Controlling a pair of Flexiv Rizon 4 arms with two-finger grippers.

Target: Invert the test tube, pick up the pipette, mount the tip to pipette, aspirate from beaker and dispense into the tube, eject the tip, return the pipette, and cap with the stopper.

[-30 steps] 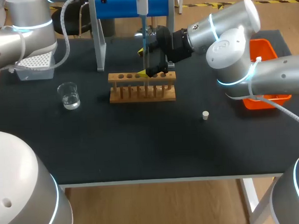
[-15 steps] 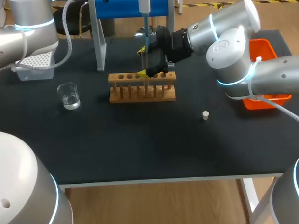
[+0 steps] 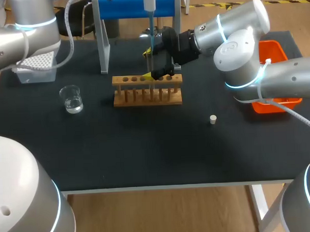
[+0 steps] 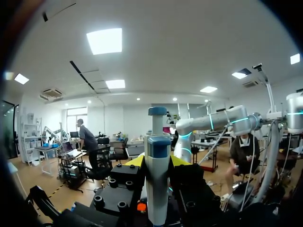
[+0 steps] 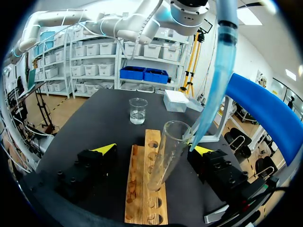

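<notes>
Head view: a black tabletop carries one wooden rack near the middle. One glass beaker holding clear liquid stands to its left. One small stopper lies near and to the right. There is one tip box at the far left and one orange bin at the far right. One pipette hangs upright above the rack, its blue tip pointing down beside the right claw, which sits over the rack's far side.

Left wrist view: the left claw is clenched on the pipette's body, a yellow tip touching each side.

Right wrist view: one test tube stands tilted in a rack hole between the right claw's fingers. They are spread wide and clear of the glass, so this claw is released. The pipette's tip ends at the tube's mouth; whether it is inside is unclear.

The tube looks like thin, smooth glass: light, slippery and breakable. It is probably best held gently around its upper half, above the rack.
</notes>
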